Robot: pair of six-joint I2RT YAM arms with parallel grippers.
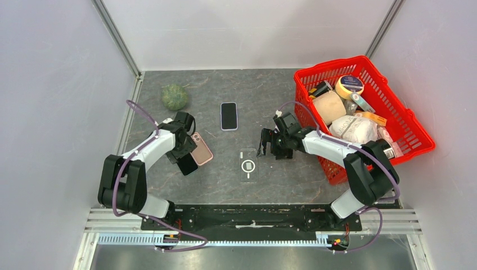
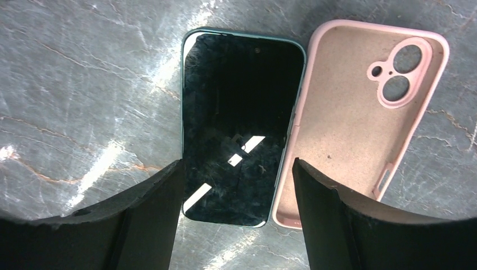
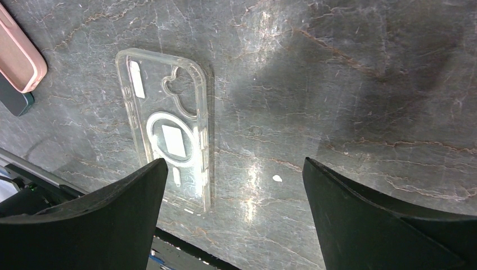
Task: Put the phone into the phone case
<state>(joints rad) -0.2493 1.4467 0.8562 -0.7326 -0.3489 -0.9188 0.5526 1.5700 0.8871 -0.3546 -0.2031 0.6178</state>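
Observation:
A dark phone with a teal edge (image 2: 239, 129) lies screen up on the grey table. A pink phone case (image 2: 360, 118) lies open side up right beside it, touching its edge. My left gripper (image 2: 237, 169) is open and empty, hovering over the phone's near end with a finger on each side. In the top view the phone (image 1: 188, 165), the pink case (image 1: 201, 149) and the left gripper (image 1: 183, 153) are at the left. A clear case (image 3: 169, 129) lies flat mid-table (image 1: 248, 165). My right gripper (image 3: 233, 169) is open and empty just right of the clear case (image 1: 265, 145).
A second black phone (image 1: 229, 116) lies screen up at the table's middle back. A green ball (image 1: 175, 97) sits at the back left. A red basket (image 1: 416, 135) full of groceries stands at the right, close behind the right arm. The table's near edge shows in the right wrist view (image 3: 185, 239).

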